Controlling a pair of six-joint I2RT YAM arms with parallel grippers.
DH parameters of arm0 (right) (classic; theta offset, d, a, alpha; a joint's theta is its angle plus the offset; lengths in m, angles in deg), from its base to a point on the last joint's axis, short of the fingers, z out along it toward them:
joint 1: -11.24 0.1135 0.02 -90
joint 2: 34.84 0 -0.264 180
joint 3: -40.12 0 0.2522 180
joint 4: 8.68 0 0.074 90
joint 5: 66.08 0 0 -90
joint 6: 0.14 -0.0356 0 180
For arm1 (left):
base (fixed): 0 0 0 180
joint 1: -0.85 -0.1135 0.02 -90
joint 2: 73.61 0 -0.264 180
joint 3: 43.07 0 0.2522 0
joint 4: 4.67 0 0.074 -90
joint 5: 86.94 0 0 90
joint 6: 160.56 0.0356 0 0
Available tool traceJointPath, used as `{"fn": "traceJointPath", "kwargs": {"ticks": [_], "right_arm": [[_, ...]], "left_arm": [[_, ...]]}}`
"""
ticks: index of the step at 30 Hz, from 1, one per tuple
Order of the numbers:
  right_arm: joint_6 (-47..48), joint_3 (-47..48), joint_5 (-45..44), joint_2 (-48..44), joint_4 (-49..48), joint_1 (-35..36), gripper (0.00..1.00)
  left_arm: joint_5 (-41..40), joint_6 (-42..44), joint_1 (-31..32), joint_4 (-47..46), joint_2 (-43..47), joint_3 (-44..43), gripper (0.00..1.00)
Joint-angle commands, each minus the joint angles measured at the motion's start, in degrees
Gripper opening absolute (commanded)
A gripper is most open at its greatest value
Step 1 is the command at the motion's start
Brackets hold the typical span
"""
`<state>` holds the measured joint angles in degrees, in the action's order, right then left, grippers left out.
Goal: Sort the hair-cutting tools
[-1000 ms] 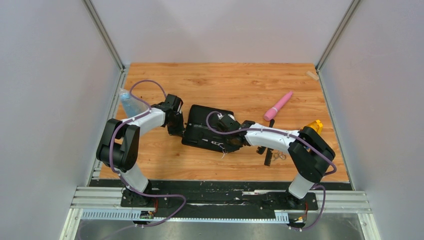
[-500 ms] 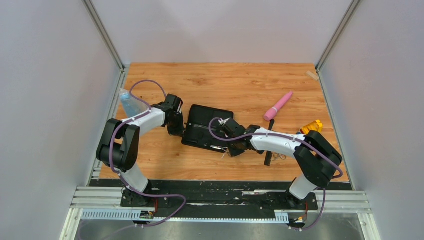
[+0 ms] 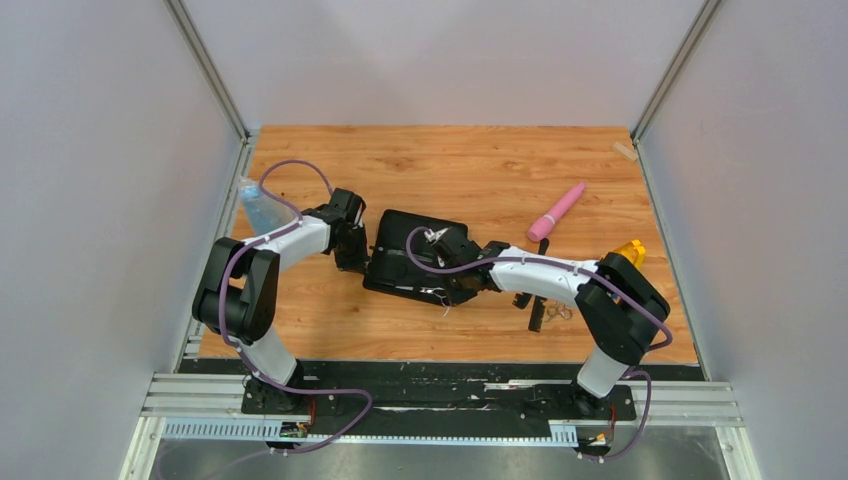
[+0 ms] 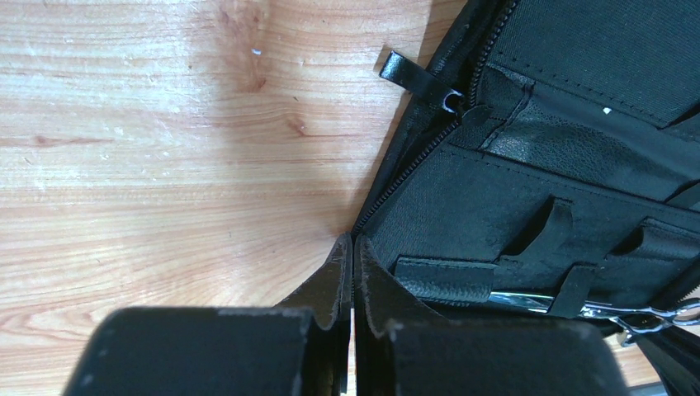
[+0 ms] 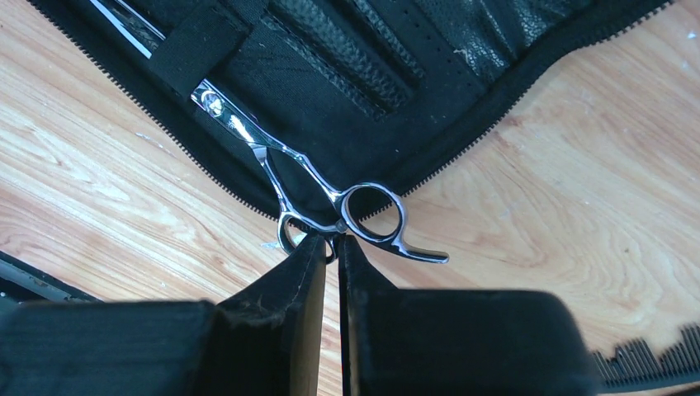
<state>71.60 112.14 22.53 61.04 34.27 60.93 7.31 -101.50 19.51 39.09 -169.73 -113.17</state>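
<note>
I'm at the stowing step; one scissors (image 5: 266, 150) lies under a strap (image 5: 194, 37) in the open case (image 4: 462, 198) at mid-desk, its rings poking out over the zip edge. My right gripper (image 5: 333, 241) is narrowed almost to a slit, tips at those rings; whether it grips them I cannot tell. My left gripper (image 4: 353, 243) is closed on the case's left rim, pinning it, I judge. Next I'd nudge the rings inward, gently so the case doesn't slide; then fetch the comb (image 3: 537, 318) and second scissors (image 3: 561, 312) beside my right arm. The desk (image 3: 480, 170) is wood-grain; plain grey panels (image 3: 100, 150) enclose it.
</note>
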Motion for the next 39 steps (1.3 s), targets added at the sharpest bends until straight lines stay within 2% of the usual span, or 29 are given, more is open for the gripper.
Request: {"fn": "traceJointPath", "kwargs": {"ticks": [1,19,27,39], "right_arm": [[0.8,3.4,2.9,1.3,-3.5,0.5,0.0],[-10.9,6.4,5.7,6.9,-4.6,1.2,0.0],[-9.6,5.6,6.1,6.7,-5.8,1.4,0.0],[-6.8,12.8,6.5,11.5,-5.8,2.7,0.07]], "left_arm": [[-1.5,1.3,-0.2,3.4,-0.7,2.4,0.0],[2.3,-1.6,-0.1,0.6,0.7,6.8,0.0],[3.0,-1.8,0.0,0.1,0.7,7.4,0.0],[2.4,-2.5,3.2,0.4,1.2,7.3,0.0]]}}
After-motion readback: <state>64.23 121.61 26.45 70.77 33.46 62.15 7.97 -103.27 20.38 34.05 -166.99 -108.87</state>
